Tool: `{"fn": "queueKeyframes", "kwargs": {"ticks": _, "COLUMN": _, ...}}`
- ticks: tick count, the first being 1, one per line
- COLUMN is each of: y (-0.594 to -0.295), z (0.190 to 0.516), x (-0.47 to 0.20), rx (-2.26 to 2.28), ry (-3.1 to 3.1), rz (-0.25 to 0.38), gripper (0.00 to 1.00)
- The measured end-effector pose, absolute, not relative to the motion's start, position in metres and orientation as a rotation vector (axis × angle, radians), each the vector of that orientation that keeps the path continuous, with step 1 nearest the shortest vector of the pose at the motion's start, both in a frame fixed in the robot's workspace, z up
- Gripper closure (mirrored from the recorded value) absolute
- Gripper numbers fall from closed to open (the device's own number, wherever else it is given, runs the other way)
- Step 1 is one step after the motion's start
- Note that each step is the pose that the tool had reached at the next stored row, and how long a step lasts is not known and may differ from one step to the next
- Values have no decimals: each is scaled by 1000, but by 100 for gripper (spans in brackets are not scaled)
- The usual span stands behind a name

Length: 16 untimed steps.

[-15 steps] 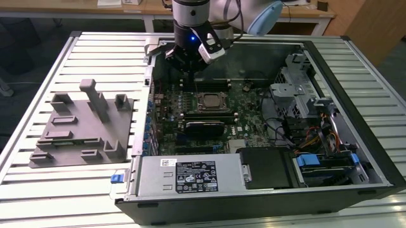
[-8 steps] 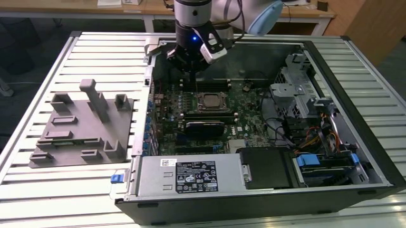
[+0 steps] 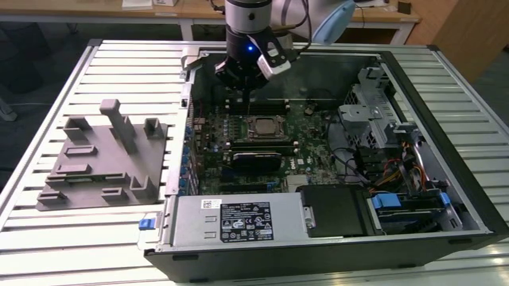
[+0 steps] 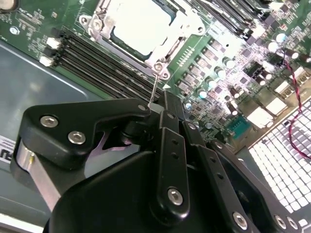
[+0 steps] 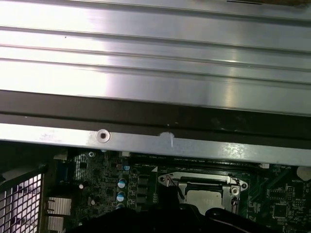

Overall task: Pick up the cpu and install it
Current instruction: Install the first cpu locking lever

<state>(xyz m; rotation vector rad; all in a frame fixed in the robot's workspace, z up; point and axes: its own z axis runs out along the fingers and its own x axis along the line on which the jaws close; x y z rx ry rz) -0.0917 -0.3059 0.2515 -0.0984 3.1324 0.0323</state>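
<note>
The cpu (image 3: 263,127) sits flat in its socket (image 3: 265,137) on the green board (image 3: 310,134), inside the open computer case (image 3: 445,179) that lies on the table (image 3: 111,238). In the exterior view its top looks grey and shiny, with a metal frame around it. In the second wrist view the cpu (image 4: 141,24) is so bright that it looks almost white, and its far part is cut off by the edge of the picture. In the first wrist view only a part of the cpu (image 5: 206,196) shows, because a dark part of the arm covers the side nearest the camera. The hand (image 3: 242,83) hangs above the board, near the back wall of the case and just beyond the socket. It is dark, and its fingers are together. In the second wrist view the tips of the big black hand show by the thin metal lever at the socket's corner. A grey block (image 3: 104,158) with posts and slots lies on the table, on the exterior view's left of the case. A silver box (image 3: 238,220) with labels fills the near corner of the case.
</note>
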Motion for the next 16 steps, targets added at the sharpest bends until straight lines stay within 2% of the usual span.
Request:
{"fn": "queueKeyframes", "kwargs": {"ticks": 11, "y": -307, "z": 250, "x": -87, "rx": -98, "ry": 3131, "rz": 77, "gripper": 89}}
{"fn": "queueKeyframes", "kwargs": {"ticks": 16, "y": -307, "z": 247, "x": -85, "rx": -80, "ry": 3131, "rz": 79, "gripper": 89}}
